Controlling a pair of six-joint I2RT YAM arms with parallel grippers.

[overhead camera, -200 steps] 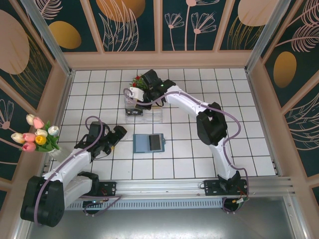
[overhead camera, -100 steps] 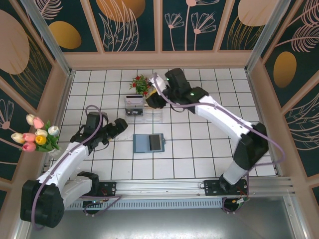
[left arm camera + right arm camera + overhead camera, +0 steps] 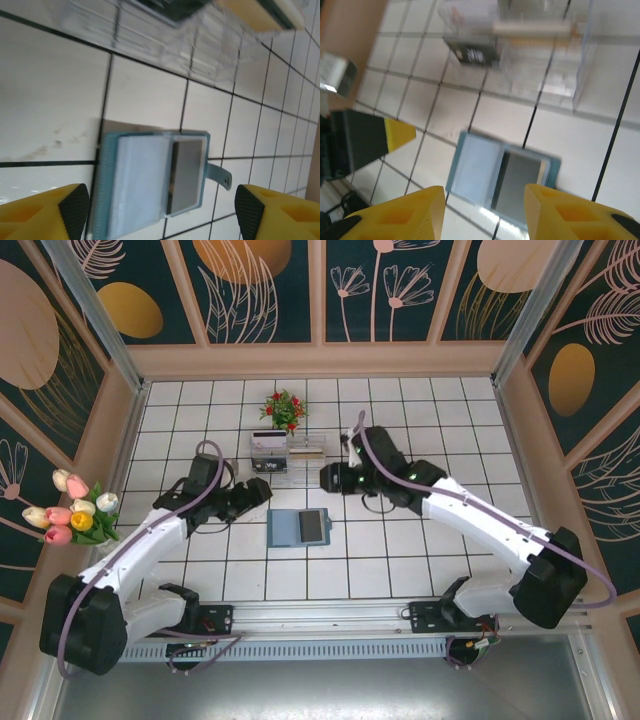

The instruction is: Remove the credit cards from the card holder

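1. The card holder (image 3: 288, 529) lies open and flat on the tiled surface (image 3: 480, 440), near the middle, a little toward the near edge.
2. In the left wrist view its pale blue left leaf faces up, and a short strap tab (image 3: 220, 175) sticks out from its right side.
3. A grey card (image 3: 313, 525) sits in the right half of the card holder, lying flat inside the teal border.
4. The left claw (image 3: 258, 492) hangs just off the far-left corner of the card holder, pointing right. Its yellow fingers (image 3: 45, 212) stand wide apart with nothing between them, and the card holder shows below the gap.
5. The right claw (image 3: 328, 478) hovers just beyond the card holder's far-right corner, beside the clear rack's right edge. Its fingers (image 3: 395, 215) are partly spread and hold nothing.
6. From the right wrist camera the card holder lies beneath that claw, and the black, yellow-tipped left claw comes in from the left edge.
7. The clear rack stands on the surface just far of the card holder. It holds a dark card (image 3: 472, 51) on its left side and a tan card (image 3: 535, 28) to the right.
8. A small red flower plant (image 3: 284, 406) stands beyond the rack, and a bunch of tulips (image 3: 75, 510) sits at the left wall.
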